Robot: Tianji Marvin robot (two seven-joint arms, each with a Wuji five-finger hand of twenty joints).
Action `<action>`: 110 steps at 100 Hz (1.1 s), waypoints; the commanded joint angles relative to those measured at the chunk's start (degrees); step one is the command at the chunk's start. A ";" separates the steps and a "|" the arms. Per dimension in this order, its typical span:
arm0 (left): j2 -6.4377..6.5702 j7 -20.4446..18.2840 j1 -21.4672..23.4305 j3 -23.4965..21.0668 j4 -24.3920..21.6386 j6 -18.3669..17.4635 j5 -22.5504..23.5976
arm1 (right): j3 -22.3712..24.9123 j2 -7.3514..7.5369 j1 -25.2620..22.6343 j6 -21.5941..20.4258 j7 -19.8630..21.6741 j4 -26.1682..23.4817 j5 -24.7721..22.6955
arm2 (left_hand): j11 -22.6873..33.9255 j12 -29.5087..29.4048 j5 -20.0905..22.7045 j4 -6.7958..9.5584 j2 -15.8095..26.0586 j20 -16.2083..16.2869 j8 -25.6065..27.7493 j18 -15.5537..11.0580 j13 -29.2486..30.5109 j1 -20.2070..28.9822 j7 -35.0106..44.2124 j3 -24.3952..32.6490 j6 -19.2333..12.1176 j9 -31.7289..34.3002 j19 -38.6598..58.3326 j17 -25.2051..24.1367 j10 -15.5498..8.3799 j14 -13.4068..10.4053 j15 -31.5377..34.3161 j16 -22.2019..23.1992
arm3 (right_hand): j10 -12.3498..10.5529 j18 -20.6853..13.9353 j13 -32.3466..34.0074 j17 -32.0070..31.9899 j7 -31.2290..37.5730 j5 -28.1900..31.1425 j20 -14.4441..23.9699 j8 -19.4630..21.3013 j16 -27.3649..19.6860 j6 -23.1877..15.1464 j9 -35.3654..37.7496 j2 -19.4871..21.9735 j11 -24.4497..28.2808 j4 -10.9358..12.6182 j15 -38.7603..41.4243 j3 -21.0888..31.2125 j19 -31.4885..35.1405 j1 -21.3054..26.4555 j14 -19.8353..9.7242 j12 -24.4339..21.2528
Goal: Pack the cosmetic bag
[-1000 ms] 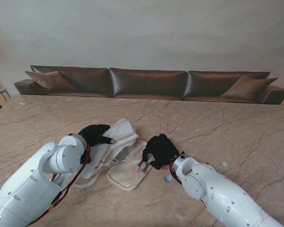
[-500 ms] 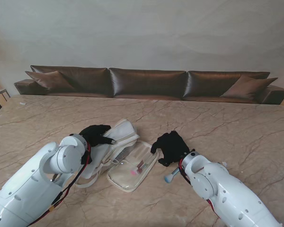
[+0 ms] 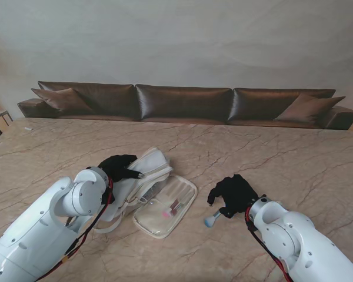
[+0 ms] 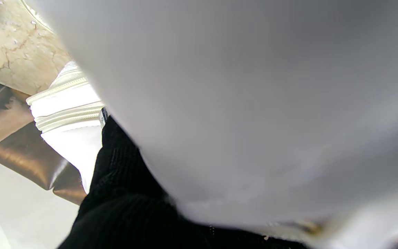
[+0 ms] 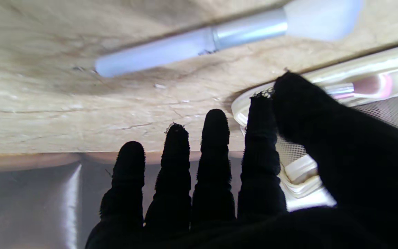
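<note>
**Inspector A:** We found the cosmetics bag (image 3: pixel 142 182) lying open on the marble counter (image 3: pixel 282 158), its white zippered half to our left and its clear flap (image 3: pixel 166 207) spread toward the centre. A pink-tipped brush (image 5: pixel 365 88) already lay under the clear flap. Our left hand (image 3: pixel 119 167) rested on the white half's upper edge, fingers curled over the fabric near the zipper. Whether it gripped or merely pressed, we could not tell; the left wrist view was mostly blocked by blurred white material.

**Inspector B:** Agreed. Our right hand (image 3: pixel 234 195) hovered to the right of the bag, clear of it, fingers spread and holding nothing. A loose makeup brush (image 3: pixel 212 219) with a pale handle and silver ferrule lay on the counter just beside that hand, on the side nearer to us. The right wrist view showed the brush apart from the fingertips (image 5: pixel 215 121).

**Inspector A:** We judged that brush to be the next item to pack. What risks did we record?

**Inspector B:** Three. First, the handle looked round and smooth, so a glancing finger contact could roll it across the polished stone. Second, it lay flat, so the fingers might scrape the counter without getting under it. Third, if the left hand slackened on the bag during insertion, the bag could slide, or the flap could fold over the opening.

**Inspector A:** We also noted the bristle head could splay if it was pinched instead of the handle.
</note>
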 commanded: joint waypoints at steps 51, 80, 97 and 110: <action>-0.22 -0.69 0.16 0.74 0.24 0.04 -0.21 | -1.37 0.08 0.37 2.35 -7.95 7.19 -2.29 | 1.59 1.09 1.68 2.14 4.12 0.40 1.09 -0.70 -0.79 6.91 5.46 3.25 -8.89 -0.31 0.00 -0.74 -2.45 -1.08 -0.60 0.49 | -1.37 -0.14 -1.32 -0.44 1.58 -7.73 0.17 -1.60 -0.01 -6.32 -1.51 -7.88 0.42 -0.70 1.23 0.45 -0.51 2.08 -0.10 -0.16; -0.19 -0.89 0.00 1.16 0.22 0.08 -0.16 | -3.00 -0.20 1.78 3.50 -10.34 9.75 -1.51 | 1.55 1.11 1.68 2.09 4.15 0.35 1.11 -0.69 -0.71 6.91 5.51 3.14 -8.97 -0.32 0.06 -0.60 -2.53 -1.09 -0.63 0.47 | -1.48 0.32 -0.13 0.40 4.48 -3.06 0.07 -1.27 -0.05 -8.22 -0.03 -9.26 1.08 -1.46 1.79 -0.69 0.36 -0.88 -0.02 -0.13; -0.16 -1.11 -0.18 1.37 0.14 0.15 -0.14 | -4.12 -0.30 2.81 4.53 -12.32 11.66 -1.69 | 1.51 1.13 1.57 2.08 4.20 0.31 1.03 -0.74 -0.90 6.92 5.45 3.10 -9.00 -0.45 0.00 -0.74 -2.52 -1.14 -0.69 0.48 | -1.76 0.82 1.67 1.42 6.98 3.62 0.09 -0.15 0.07 -10.12 2.13 -9.67 1.65 -1.50 2.28 -0.38 1.25 -0.56 0.08 0.10; -0.17 -1.13 -0.38 1.58 0.22 0.13 -0.19 | -4.55 -0.35 3.11 4.94 -13.34 12.46 -1.83 | 1.50 1.15 1.47 2.09 4.25 0.29 0.98 -0.80 -0.93 6.92 5.42 3.10 -8.96 -0.52 -0.02 -0.79 -2.58 -1.20 -0.70 0.48 | -2.06 1.05 2.49 1.70 9.14 6.66 -0.35 -1.34 0.19 -12.30 3.37 -10.47 1.71 -7.77 2.39 -1.12 1.94 0.52 0.03 0.41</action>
